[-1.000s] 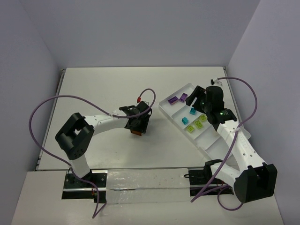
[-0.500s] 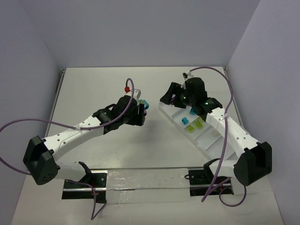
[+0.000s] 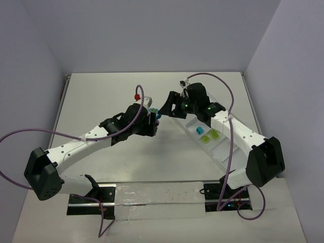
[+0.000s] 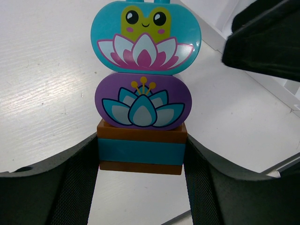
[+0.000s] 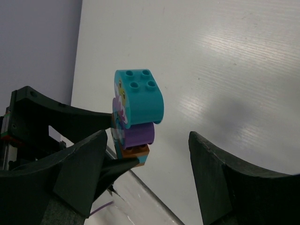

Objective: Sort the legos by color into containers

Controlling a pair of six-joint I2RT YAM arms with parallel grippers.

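Observation:
My left gripper (image 4: pixel 140 187) is shut on the base of a stacked lego clump (image 4: pixel 143 89): a teal rounded brick on top, a purple one under it, then orange-brown, teal and orange-brown layers. It holds the clump above the table centre (image 3: pixel 156 112). My right gripper (image 5: pixel 147 173) is open, its jaws wide apart, facing the clump (image 5: pixel 136 110) without touching it. In the top view the right gripper (image 3: pixel 169 105) is just right of the clump. The white tray (image 3: pixel 223 152) holds teal (image 3: pixel 199 131) and lime green (image 3: pixel 210 136) legos in separate compartments.
The tray runs diagonally along the right side of the table, partly hidden by my right arm. Purple cables loop over both arms. The table's left edge and back wall bound the space.
My left arm lifted the clump almost straight up, then held. My right gripper left the tray and moved left to the clump.

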